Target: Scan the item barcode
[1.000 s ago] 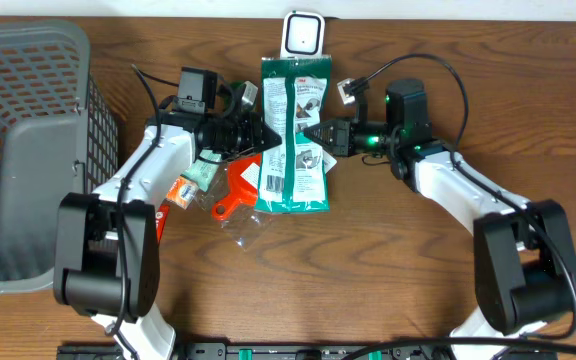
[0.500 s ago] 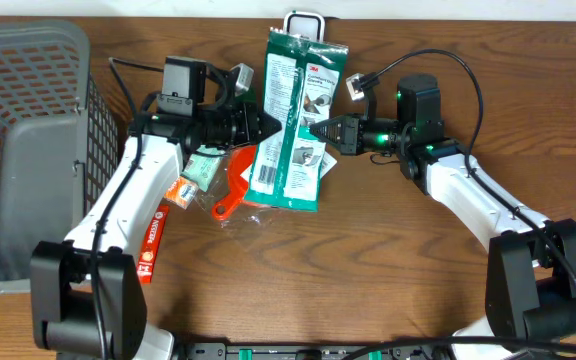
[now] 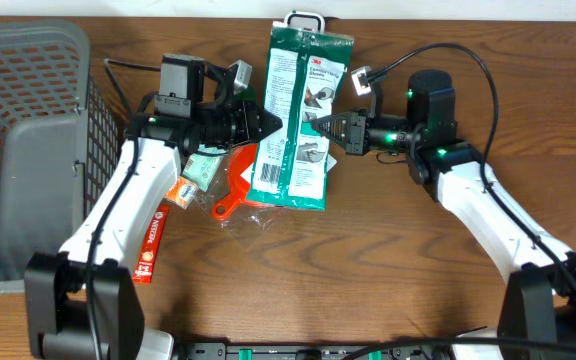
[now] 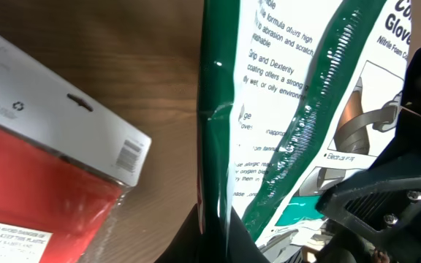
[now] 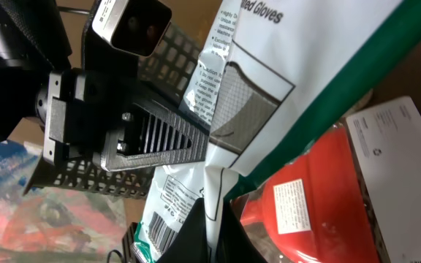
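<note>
A green and white glove package (image 3: 300, 110) hangs above the table between both arms. My left gripper (image 3: 274, 125) is shut on its left edge. My right gripper (image 3: 322, 126) is shut on its right edge. The package's top covers most of the white scanner (image 3: 305, 18) at the far edge. In the left wrist view the green edge of the package (image 4: 283, 109) runs down into my left gripper (image 4: 214, 235). In the right wrist view the package (image 5: 291, 66) is pinched by my right gripper (image 5: 214, 223), and a barcode (image 5: 168, 228) shows on it near the jaws.
A grey mesh basket (image 3: 18, 150) stands at the left. Under the package lies a red item in clear wrap (image 3: 234, 196), and to its left lie a small green and orange packet (image 3: 198, 172) and a red strip (image 3: 150, 240). A white camera sits on the right arm.
Both arms have carried the package up and toward the far edge, tilting it slightly. It now covers most of the scanner, which showed fully a second ago.
</note>
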`<state>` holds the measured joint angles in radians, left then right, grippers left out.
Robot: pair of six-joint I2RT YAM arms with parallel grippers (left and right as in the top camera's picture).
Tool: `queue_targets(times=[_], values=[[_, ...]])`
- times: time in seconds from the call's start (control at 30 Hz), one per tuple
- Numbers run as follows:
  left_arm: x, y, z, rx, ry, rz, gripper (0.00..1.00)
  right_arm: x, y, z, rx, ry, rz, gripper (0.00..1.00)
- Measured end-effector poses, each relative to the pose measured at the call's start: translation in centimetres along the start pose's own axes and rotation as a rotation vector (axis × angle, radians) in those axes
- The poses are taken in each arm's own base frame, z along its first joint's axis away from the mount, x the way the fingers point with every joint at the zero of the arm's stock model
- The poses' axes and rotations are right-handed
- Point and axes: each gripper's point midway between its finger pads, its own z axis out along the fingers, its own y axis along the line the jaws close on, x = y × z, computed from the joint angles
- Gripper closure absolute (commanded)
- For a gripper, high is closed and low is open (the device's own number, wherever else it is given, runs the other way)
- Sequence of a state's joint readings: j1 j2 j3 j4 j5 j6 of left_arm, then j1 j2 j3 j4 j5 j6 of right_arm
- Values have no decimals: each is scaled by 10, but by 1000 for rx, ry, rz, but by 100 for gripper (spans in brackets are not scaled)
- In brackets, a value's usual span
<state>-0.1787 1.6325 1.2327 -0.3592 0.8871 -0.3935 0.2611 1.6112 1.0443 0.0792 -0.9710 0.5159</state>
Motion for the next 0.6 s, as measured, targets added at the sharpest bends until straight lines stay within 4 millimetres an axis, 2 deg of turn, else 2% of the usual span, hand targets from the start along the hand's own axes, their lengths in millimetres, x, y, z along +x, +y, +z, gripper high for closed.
queue_targets(times=[0.43, 0.6], values=[[-12, -60, -41, 42, -104, 117, 93, -13, 35, -16, -31, -48, -49, 99], [-13, -77, -54, 57, -134, 150, 93, -19, 57, -27, -53, -73, -84, 99]])
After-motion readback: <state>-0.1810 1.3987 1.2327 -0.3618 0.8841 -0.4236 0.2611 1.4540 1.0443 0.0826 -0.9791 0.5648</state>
